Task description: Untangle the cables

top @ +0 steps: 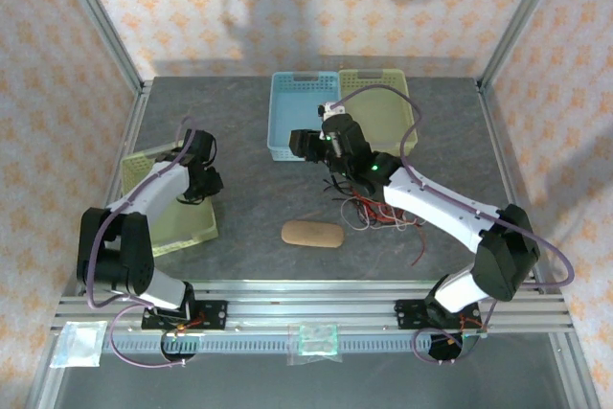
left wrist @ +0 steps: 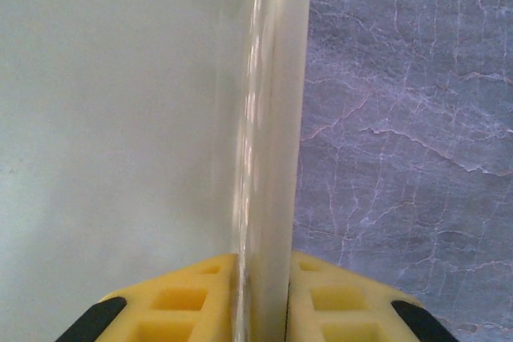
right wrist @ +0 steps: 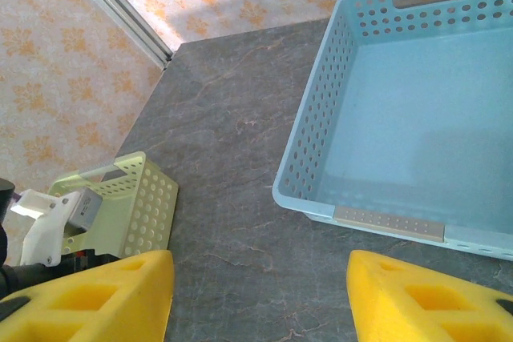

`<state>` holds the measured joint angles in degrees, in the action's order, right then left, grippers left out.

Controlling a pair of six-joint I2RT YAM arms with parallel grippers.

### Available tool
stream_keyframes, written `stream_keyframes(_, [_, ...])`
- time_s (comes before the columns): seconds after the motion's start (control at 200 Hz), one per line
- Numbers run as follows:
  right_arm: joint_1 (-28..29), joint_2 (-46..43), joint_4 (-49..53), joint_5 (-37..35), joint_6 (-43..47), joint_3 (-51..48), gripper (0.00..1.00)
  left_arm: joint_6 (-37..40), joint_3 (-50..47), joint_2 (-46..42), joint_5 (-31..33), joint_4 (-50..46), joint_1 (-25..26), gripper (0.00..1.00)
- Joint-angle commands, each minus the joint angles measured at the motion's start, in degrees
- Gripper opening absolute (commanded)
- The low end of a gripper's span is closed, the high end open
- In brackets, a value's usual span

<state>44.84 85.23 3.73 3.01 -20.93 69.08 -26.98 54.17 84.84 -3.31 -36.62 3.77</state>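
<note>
On the grey desk [top: 239, 131], 1 loose knot of red, black and pale cables [top: 378, 210], just right of the tan pad [top: 312, 234] and partly under the right forearm. Touched by neither claw.

At the left claw [left wrist: 263, 310], a firm clench on the thin upright wall of the pale green basket [top: 182, 227] at the desk's left side, with 1 yellow finger [left wrist: 184, 302] pressed to each face of that wall.

At the right claw [right wrist: 260, 294], both fingers spread wide apart with nothing held, above bare desk just short of the near rim of the blue basket [right wrist: 309, 150].

Just beside the blue basket, at the back of the desk, a 2nd pale green basket [top: 388, 102].
</note>
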Motion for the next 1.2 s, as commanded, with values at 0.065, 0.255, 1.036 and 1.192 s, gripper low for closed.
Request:
stream_keyframes(0.065, [0.07, -1.9, -1.0, -1.6, -0.06, -0.24, 0.59, 0.95, 1.15, 0.83, 2.78, -1.13, 0.53, 0.16])
stream_keyframes(0.255, [-0.66, -1.54, 0.4, -2.28, -1.65, 0.54, 0.58, 3.73, 3.81, 1.26, 3.62, -0.66, 0.53, 0.09])
stream_keyframes(1.036, [-8.01, 0.6, 9.14, 2.53, 3.36, 6.06, 0.58, 19.6, 45.07, 31.63, -2.41, 0.76, 1.37, 0.04])
stream_keyframes(1.192, [-8.02, -0.44, 9.27, 1.69, 2.55, 4.29, 0.58, 18.32, 54.51, 38.57, -5.19, -0.41, 2.42, 0.04])
